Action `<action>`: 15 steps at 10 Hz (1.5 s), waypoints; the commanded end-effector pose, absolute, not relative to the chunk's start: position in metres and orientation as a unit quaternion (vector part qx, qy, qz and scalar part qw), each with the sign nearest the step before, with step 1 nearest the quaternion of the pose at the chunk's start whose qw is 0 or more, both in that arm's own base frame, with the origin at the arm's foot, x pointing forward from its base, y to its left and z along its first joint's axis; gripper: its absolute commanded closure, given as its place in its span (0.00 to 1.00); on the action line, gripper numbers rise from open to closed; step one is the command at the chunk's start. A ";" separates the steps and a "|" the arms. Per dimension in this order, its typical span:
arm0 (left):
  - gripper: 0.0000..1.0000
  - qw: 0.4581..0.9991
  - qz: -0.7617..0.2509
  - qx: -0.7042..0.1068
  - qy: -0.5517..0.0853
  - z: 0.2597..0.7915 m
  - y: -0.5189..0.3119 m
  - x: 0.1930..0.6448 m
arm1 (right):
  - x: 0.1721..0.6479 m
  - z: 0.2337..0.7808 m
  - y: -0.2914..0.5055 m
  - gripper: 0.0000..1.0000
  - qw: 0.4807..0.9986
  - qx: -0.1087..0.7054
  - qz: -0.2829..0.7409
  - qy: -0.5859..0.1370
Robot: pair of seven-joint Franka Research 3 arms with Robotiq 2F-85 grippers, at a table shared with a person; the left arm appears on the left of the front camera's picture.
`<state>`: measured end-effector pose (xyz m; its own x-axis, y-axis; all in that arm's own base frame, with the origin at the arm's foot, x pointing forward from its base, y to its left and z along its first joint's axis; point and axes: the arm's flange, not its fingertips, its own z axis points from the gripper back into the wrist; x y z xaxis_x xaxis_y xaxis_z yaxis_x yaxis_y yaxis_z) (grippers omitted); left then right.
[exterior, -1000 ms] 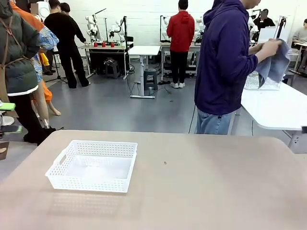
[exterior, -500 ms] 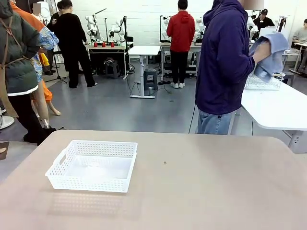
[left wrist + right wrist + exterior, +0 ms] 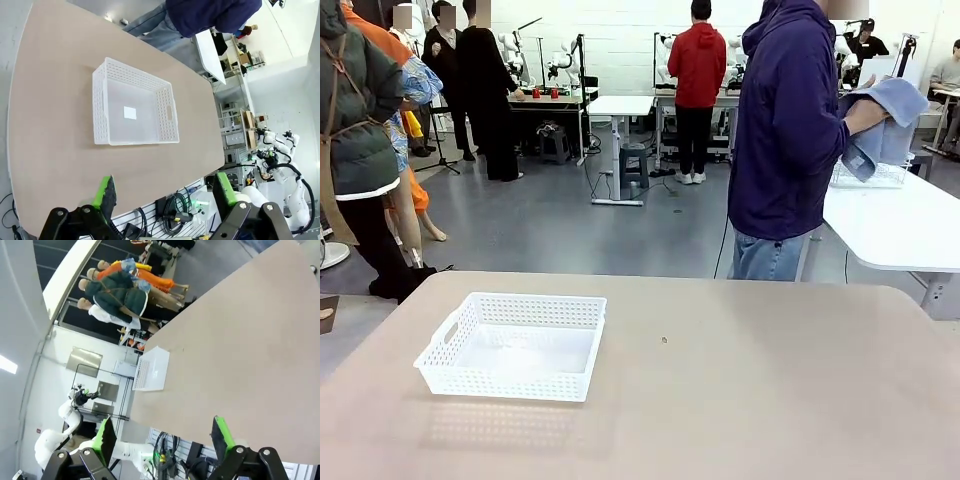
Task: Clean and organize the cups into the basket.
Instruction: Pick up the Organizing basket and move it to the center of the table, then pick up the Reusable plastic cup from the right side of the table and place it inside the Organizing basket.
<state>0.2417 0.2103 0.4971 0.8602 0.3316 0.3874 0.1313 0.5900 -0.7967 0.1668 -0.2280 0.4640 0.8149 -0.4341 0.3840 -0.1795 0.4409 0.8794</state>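
Observation:
The white lattice basket (image 3: 513,346) sits empty on the tan table (image 3: 740,400), at the left of the front view. The left wrist view looks down on this basket (image 3: 134,109) from high up, and my left gripper (image 3: 165,192) hangs open well above the table edge with nothing between its green pads. My right gripper (image 3: 162,436) is open too, high over the table's near edge, with the basket (image 3: 151,369) small in the distance. A person in a purple hoodie (image 3: 788,130) stands at the far side, turned towards a neighbouring table and rubbing something inside a blue-grey cloth (image 3: 882,126). Some red cups are on a table far back in the room.
A white side table (image 3: 900,225) stands at the right behind the person, with a clear wire-grid basket (image 3: 865,175) on it. Other people stand farther back in the room.
The person's hands have shifted the cloth up and around near the side table. People in the background have walked about. Basket has stayed put, but both grippers have moved.

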 end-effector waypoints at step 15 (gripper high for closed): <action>0.00 0.851 0.056 -0.454 -0.260 0.494 0.211 0.244 | 0.180 0.462 -0.218 0.00 0.796 0.534 -0.053 -0.280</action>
<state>0.2428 0.2099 0.4959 0.8622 0.3303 0.3840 0.1301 0.5881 -0.7982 0.1792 -0.2167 0.4620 0.8447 -0.3851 0.3717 -0.1911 0.4317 0.8815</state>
